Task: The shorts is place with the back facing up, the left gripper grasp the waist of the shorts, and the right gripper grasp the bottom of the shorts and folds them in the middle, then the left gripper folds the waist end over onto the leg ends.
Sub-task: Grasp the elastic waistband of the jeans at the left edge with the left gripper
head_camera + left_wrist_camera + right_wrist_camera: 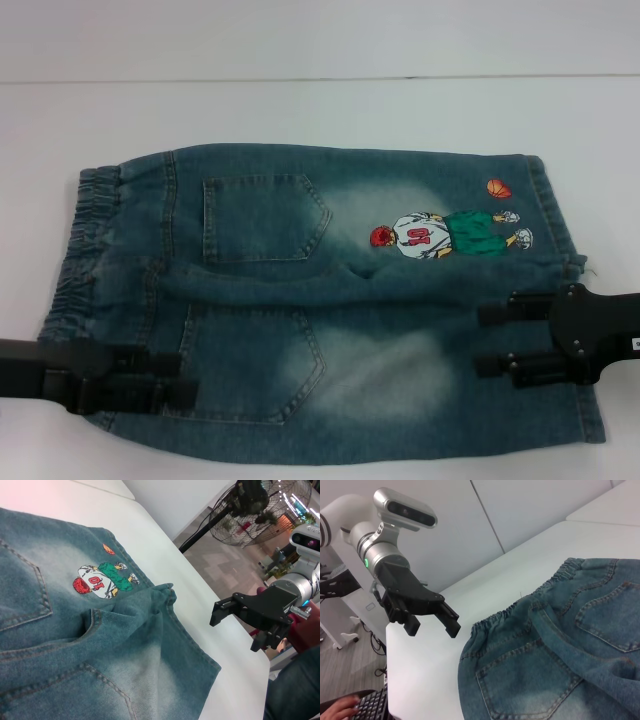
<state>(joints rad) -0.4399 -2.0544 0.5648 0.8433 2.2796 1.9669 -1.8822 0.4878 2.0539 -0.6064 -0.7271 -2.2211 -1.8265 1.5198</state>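
The denim shorts (300, 300) lie flat on the white table, back pockets up. The waist end (85, 250) is at the left and the leg ends (592, 415) at the right. An embroidered basketball player (450, 235) shows on the far leg. My left gripper (170, 378) hovers open at the near corner of the waist, holding nothing. The right wrist view shows this left gripper (432, 629) in the air just beside the waistband (520, 607). My right gripper (490, 338) stands open over the near leg's hem. From the left wrist it appears as a right gripper (234, 630) off the hem (195, 640).
The white table (300, 110) extends behind the shorts, with a seam line at the back. Its edge (260, 655) drops off beyond the leg ends. A floor fan (250, 505) and a person's leg (295, 690) are past it. A keyboard (367, 707) lies below the waist side.
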